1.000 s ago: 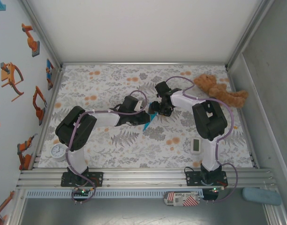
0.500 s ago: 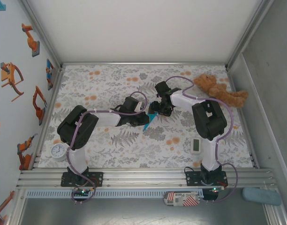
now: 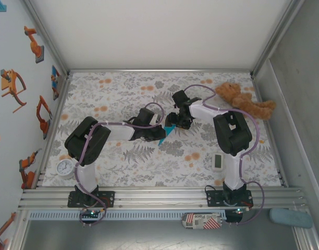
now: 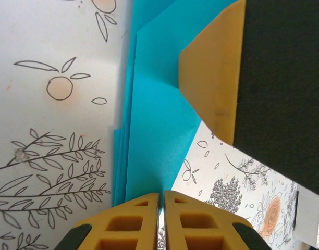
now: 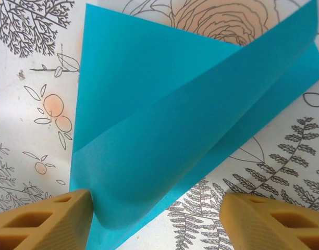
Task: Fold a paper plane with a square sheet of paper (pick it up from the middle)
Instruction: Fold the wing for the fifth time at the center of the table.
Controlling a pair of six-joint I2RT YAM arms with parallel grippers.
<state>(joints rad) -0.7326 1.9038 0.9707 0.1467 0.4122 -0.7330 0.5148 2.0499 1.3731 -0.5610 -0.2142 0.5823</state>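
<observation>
Centre: left gripper (image 3: 158, 135) and right gripper (image 3: 174, 123) crowd blue paper (image 3: 168, 130); no way between.
Far half: tablecloth (image 3: 118, 88) open.
Far right: teddy bear (image 3: 243, 100) blocks corner.
Near right: timer (image 3: 218, 161).
Near left: round dial (image 3: 64, 168).

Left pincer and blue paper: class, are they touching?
Touching. The left wrist view shows the blue paper running down into the seam of the shut left pincer.
</observation>
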